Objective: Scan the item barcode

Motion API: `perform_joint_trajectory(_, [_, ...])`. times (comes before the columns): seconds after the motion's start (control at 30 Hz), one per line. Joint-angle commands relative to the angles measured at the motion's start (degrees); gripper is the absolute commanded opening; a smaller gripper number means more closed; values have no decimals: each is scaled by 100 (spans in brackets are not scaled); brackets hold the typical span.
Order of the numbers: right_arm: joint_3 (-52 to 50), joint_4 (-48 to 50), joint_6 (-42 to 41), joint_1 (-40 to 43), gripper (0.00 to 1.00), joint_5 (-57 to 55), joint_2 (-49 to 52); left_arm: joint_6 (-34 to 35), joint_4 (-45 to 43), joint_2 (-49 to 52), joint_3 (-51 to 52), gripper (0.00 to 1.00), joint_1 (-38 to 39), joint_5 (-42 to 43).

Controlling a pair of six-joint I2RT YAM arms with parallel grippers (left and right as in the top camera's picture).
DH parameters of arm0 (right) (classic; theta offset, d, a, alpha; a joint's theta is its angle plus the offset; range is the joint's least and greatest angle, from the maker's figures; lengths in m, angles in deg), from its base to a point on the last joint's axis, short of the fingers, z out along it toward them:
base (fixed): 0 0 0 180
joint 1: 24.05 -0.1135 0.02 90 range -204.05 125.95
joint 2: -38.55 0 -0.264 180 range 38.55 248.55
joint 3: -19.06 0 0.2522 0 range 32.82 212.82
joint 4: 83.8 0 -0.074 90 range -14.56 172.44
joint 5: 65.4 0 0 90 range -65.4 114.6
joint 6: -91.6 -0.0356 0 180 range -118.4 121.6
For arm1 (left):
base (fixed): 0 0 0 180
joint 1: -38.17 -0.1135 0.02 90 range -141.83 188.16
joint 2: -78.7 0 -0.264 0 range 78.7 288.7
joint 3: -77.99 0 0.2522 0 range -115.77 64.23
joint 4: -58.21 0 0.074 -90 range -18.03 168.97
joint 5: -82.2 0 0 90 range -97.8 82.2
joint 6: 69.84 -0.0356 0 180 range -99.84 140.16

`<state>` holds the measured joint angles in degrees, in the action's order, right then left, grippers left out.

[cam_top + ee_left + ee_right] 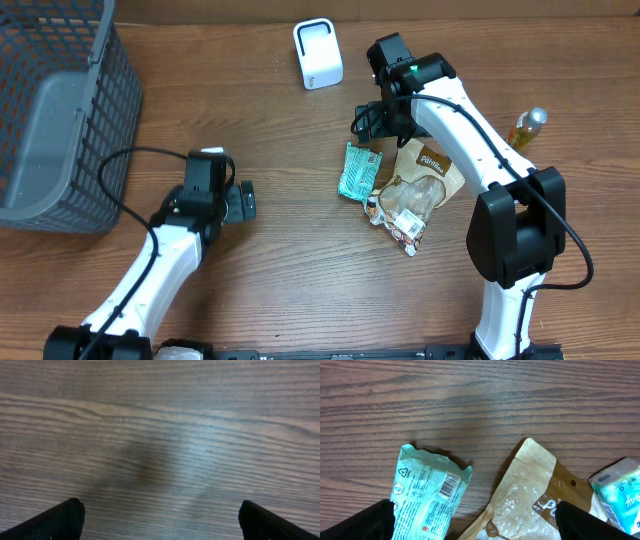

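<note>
Your right claw (475, 510) hangs wide open over the teal packet (427, 495), its barcode (451, 485) facing up, probably for an easy pick; your left claw (160, 515) hovers open above the table (160, 420).

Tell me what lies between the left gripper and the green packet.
Only bare table, seen in the overhead view, separates the left gripper from the green packet.

Printed on the green packet (427, 497) just ahead of the right end effector (477, 522): a barcode (451, 485) and a recycling triangle (405, 473); fine print beside them illegible. On the brown pouch (527, 485) alongside: white letters (545, 506) starting "P", remainder cut off.
</note>
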<state>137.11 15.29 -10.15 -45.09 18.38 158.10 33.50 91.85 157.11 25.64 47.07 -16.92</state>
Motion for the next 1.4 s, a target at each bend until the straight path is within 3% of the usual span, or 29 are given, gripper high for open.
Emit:
perform_joint_trajectory(0.0, [0,7,26,-11,100,-20,-26,-52,-479,-275,656,100,-2,-203])
perform_joint_trajectory(0.47, [0,7,26,-11,100,-20,-26,-44,-2380,-922,2514,99,-105,-439])
perform_joint_trajectory(0.8, [0,7,26,-11,100,-20,-26,511,-3467,-1322,3512,100,-627,-407])
perform_joint_trajectory(1.0, [0,7,26,-11,100,-17,-26,514,-3622,-1545,3821,99,-859,-286])
perform_joint_trajectory(1.37, [0,7,26,-11,100,-20,-26,531,-3097,-1996,3836,100,-1014,-195])
